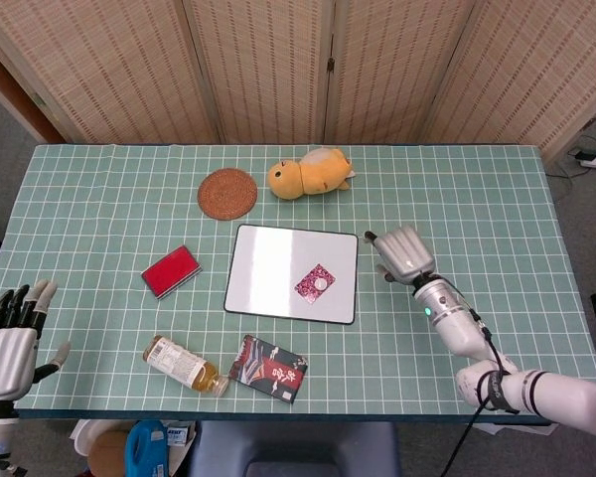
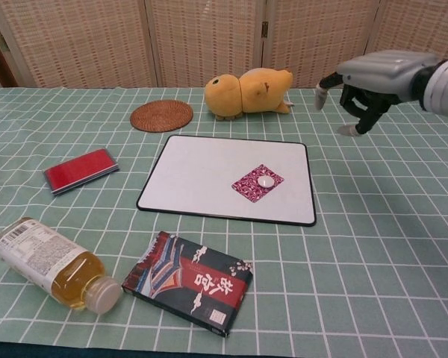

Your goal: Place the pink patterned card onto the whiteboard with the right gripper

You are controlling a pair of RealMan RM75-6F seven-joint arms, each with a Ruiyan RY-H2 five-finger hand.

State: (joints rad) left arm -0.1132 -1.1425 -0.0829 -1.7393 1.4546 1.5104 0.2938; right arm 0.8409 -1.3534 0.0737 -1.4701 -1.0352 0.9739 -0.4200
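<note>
The pink patterned card lies flat on the right part of the whiteboard, with a small white round piece on top of it. My right hand hovers to the right of the board, raised above the table, fingers apart and holding nothing. My left hand hovers open at the table's front left corner, seen only in the head view.
A yellow plush toy and a round woven coaster lie behind the board. A red case sits to its left. A bottle and a dark patterned packet lie near the front edge.
</note>
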